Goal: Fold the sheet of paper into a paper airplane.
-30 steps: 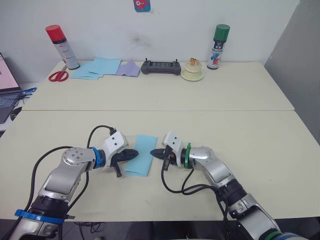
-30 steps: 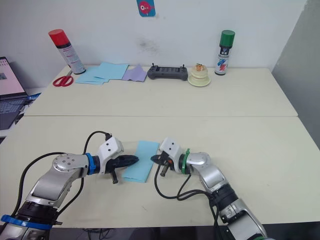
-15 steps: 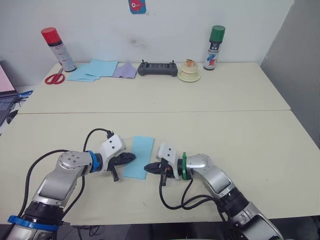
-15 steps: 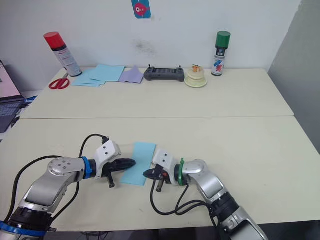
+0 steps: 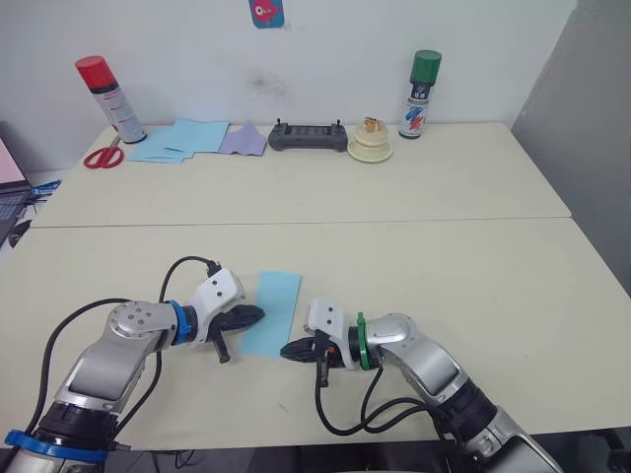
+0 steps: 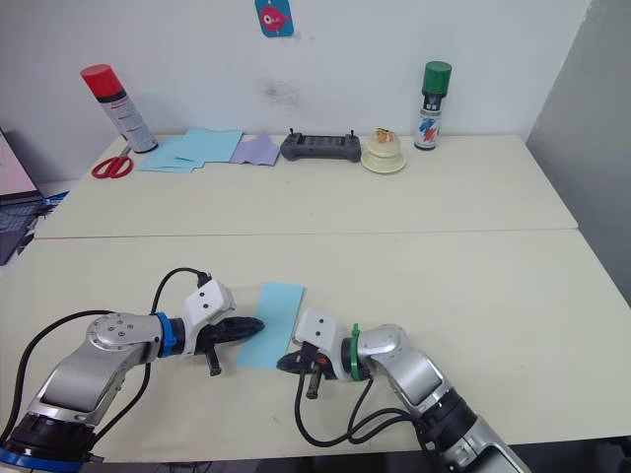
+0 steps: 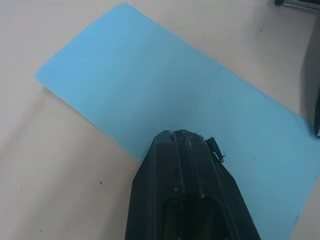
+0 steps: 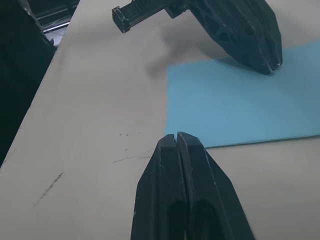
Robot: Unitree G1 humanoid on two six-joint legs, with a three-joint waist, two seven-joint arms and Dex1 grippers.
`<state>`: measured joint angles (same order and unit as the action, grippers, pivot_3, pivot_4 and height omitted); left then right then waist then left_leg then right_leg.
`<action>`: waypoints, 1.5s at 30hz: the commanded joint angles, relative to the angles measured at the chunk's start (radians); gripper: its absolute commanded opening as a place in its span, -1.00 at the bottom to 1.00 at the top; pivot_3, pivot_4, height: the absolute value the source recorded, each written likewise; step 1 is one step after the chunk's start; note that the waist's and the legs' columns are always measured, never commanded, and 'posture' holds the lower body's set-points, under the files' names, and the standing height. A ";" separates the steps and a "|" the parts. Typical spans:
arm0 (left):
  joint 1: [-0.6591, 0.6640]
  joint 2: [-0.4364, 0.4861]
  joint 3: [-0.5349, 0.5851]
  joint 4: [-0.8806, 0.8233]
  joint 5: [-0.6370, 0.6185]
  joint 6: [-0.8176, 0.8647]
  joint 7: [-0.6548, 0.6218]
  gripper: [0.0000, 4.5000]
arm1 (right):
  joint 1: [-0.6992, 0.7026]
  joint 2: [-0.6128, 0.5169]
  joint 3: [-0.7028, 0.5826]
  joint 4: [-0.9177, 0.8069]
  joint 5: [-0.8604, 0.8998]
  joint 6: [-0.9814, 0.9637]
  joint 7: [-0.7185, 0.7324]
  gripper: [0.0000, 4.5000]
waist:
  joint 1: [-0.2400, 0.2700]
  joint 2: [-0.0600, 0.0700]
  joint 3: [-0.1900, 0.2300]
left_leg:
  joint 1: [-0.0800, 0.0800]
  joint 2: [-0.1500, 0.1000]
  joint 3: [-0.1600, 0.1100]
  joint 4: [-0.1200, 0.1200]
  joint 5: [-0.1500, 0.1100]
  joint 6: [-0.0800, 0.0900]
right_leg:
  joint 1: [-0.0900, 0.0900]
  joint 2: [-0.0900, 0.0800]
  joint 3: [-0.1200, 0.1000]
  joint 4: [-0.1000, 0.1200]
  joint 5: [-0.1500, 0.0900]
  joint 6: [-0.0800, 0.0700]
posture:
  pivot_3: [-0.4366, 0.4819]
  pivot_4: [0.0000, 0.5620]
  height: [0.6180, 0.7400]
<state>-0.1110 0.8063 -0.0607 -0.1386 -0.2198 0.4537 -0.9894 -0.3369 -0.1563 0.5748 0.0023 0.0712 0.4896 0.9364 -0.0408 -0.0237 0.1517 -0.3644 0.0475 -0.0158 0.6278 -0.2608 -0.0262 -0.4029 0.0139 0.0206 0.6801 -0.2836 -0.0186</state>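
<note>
Both grippers were closed, fingers together. Right gripper [image 5: 287, 349] sat on the table [image 5: 473, 286] just off the near corner of the sheet of paper [image 5: 270, 312]; left gripper [image 5: 258, 312] pressed its left edge. Far spray cans' labels unreadable.

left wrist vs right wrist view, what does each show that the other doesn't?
Left wrist view: the sheet of paper nearly whole, with both long edges and a far corner, and the closed left tool tip resting on it.

Right wrist view: the closed right tool tip over bare table, just off the sheet's near edge, with the left tool seen from outside, pressing on the sheet.

Both: the blue sheet lying flat on the table.
</note>
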 commanded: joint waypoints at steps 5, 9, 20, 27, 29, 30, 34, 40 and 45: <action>0.024 0.004 -0.046 0.032 0.022 0.030 -0.008 -1.00 | 0.039 -0.038 0.043 0.024 0.026 0.046 0.055 -0.99 | 0.000 0.000 0.000 | 0.000 0.000 0.000 0.000 0.000 0.000 | 0.000 0.000 0.000 0.000 0.000 0.000 | -0.05 -0.47 1.00; 0.013 -0.005 -0.054 0.047 0.025 0.020 -0.006 -1.00 | 0.013 -0.025 -0.039 0.002 0.084 0.014 0.052 -0.99 | 0.003 -0.001 0.000 | 0.000 0.000 0.000 0.000 0.000 0.000 | 0.000 0.000 -0.001 0.000 0.000 0.000 | -0.05 -0.47 1.00; -0.019 -0.021 -0.065 0.079 0.031 -0.002 -0.008 -1.00 | -0.068 0.078 -0.129 0.133 0.048 -0.076 -0.136 -0.99 | 0.008 0.001 0.002 | -0.001 0.000 0.000 0.000 0.000 0.000 | 0.000 0.000 -0.002 0.001 0.000 0.000 | -0.05 -0.47 1.00; -0.005 -0.008 -0.071 0.066 0.025 -0.005 -0.025 -1.00 | -0.124 0.103 -0.164 0.283 -0.031 -0.177 -0.275 -0.99 | 0.007 0.000 0.001 | 0.000 0.000 0.000 0.000 0.000 0.000 | 0.000 0.000 -0.002 0.001 0.000 0.000 | -0.05 -0.47 1.00; -0.001 -0.004 -0.075 0.063 0.024 -0.007 -0.034 -1.00 | -0.140 0.102 -0.178 0.323 -0.040 -0.197 -0.302 -0.99 | 0.007 0.000 0.001 | 0.000 0.000 0.000 0.001 0.000 0.000 | 0.000 0.000 -0.002 0.001 0.000 0.000 | -0.05 -0.47 1.00; 0.001 -0.002 -0.077 0.061 0.023 -0.008 -0.037 -1.00 | -0.146 0.098 -0.178 0.338 -0.045 -0.205 -0.306 -0.99 | 0.007 0.000 0.001 | 0.000 0.000 0.001 0.001 0.000 0.000 | 0.000 0.000 -0.002 0.001 0.000 0.000 | -0.05 -0.47 1.00; 0.006 -0.001 -0.078 0.061 0.024 -0.011 -0.036 -1.00 | -0.157 0.088 -0.192 0.387 -0.053 -0.215 -0.332 -0.99 | 0.007 0.000 0.001 | 0.000 -0.001 0.000 0.001 0.000 0.000 | 0.001 0.000 -0.001 0.001 0.000 0.000 | -0.05 -0.47 1.00; 0.007 -0.001 -0.080 0.063 0.024 -0.013 -0.035 -1.00 | -0.156 0.089 -0.209 0.407 -0.049 -0.192 -0.363 -0.99 | 0.007 0.000 0.001 | 0.000 -0.001 0.000 0.001 0.000 0.000 | 0.001 -0.001 -0.001 0.001 0.000 0.000 | -0.05 -0.47 1.00; 0.004 -0.001 -0.079 0.068 0.025 -0.016 -0.035 -1.00 | -0.167 0.111 -0.245 0.442 -0.048 -0.197 -0.428 -0.99 | 0.008 0.000 0.000 | 0.000 0.000 0.000 0.001 0.000 0.000 | 0.001 -0.001 -0.001 0.001 0.000 0.000 | -0.05 -0.47 1.00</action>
<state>-0.1468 0.7922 -0.0909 -0.0944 -0.2198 0.4205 -0.9957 -0.5233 -0.0267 0.3683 0.3817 0.0498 0.2653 0.5499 -0.0333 -0.0240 0.1521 -0.3643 0.0470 -0.0159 0.6284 -0.2608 -0.0266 -0.4016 0.0127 0.0196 0.6810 -0.2838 -0.0188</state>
